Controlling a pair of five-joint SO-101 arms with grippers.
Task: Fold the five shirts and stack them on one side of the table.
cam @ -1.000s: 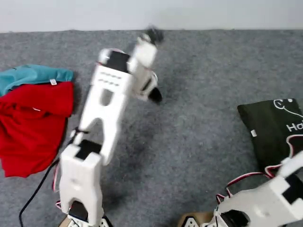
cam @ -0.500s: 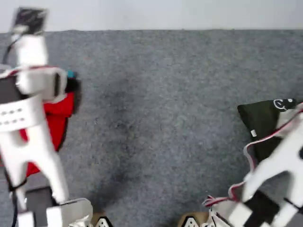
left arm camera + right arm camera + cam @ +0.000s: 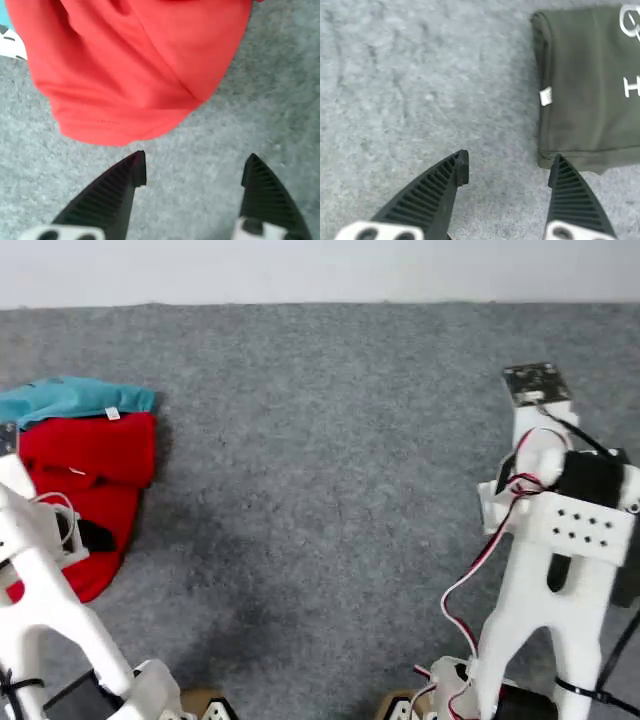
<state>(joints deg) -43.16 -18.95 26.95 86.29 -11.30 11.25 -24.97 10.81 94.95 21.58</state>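
Observation:
A crumpled red shirt lies at the table's left edge, on top of a teal shirt that shows behind it. The left arm stands over the red shirt's near end. My left gripper hangs open just short of the red shirt's rounded hem, with bare felt between the fingers. A folded dark shirt with white print and a small white tag lies at the right side. My right gripper is open beside its near corner, touching nothing. The right arm covers that shirt from above.
Grey felt covers the whole table, with a white wall along the far edge. Red and white cables hang along the right arm. Both arm bases sit at the near edge.
The left arm swung from the table's middle to the left, over the red shirt. The right arm rose from the near right corner and now stands over the dark shirt.

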